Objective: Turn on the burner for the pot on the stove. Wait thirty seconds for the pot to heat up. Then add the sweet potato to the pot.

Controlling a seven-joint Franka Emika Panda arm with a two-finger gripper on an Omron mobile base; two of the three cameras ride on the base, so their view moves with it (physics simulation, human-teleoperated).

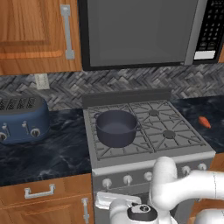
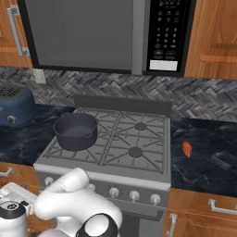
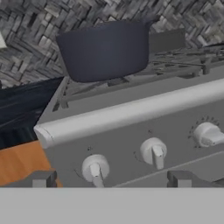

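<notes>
The pot (image 3: 105, 51) sits on the stove (image 3: 131, 118) grate; several knobs (image 3: 153, 152) line its front panel.

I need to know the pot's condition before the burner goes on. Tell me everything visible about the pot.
The pot is round, straight-sided and dark blue-grey, like matte metal, with a small side handle visible at its rim. It has no lid and looks empty inside. It stands upright on the grey grate bars over the front left burner of the stove, touching nothing else. The hand view shows it just above and behind the front panel's knobs.
</notes>
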